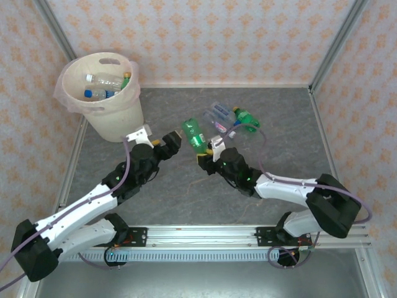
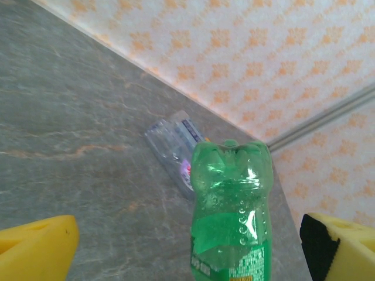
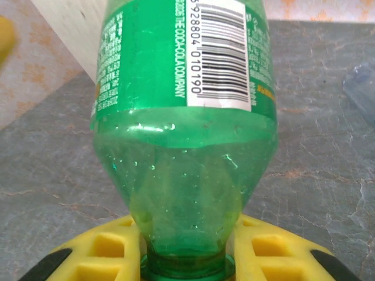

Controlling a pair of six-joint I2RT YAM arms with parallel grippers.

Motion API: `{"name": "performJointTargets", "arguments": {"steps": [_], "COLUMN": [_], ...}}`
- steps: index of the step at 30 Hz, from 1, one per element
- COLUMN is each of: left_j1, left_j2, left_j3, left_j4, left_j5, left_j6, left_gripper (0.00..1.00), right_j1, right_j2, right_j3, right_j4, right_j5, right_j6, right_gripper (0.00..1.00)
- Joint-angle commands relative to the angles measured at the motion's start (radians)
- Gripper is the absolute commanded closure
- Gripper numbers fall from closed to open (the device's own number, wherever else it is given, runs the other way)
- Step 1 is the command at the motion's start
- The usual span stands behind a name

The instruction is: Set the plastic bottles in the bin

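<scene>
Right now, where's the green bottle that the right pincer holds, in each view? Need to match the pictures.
Top external: green bottle near frame centre, its neck in the right pincer.
Left wrist: bottom centre, base pointing up.
Right wrist: fills the centre, barcode label facing the camera, neck clamped at the bottom.
Shared landmark: clear bottle lying just beyond it, also in left wrist.

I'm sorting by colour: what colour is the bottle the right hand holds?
Green: the bottle shows best in the right wrist view.
</scene>
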Motion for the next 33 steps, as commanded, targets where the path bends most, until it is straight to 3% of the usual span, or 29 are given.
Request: {"name": "performJointTargets", "arguments": {"steps": [1,7,13,26,33], "left_j1": [0.006,0.007,0.018,0.066,0.066], "left_j2": [0.064,0.164,0.205,0.264,0.276], "left_j3": [0.07,0.132,0.148,0.189,0.197], "left_j4": [0.058,0.079,0.078,0.073,0.073], "left_j5": [0.127,0.234,0.263,0.378,0.394], "left_j6": [0.02,0.013,0.027,0.042,0.053], "left_gripper": [0.02,0.03,0.05,0.24,0.45], "right_j1": [0.016,0.017,0.03,0.064,0.068], "right_j2": [-0.051,-0.059,-0.067,-0.071,-0.074], "right_j3": [-0.029,-0.044,-0.051,-0.054,-0.056], "right_j4": [0.099,0.104,0.109,0.121,0.123], "right_j5": [0.045,0.027,0.024,0.031,0.026], "right_j6": [-0.035,-0.042,-0.06,-0.087,-0.085], "right_gripper": [0.75,0.75,0.74,0.74,0.73]}}
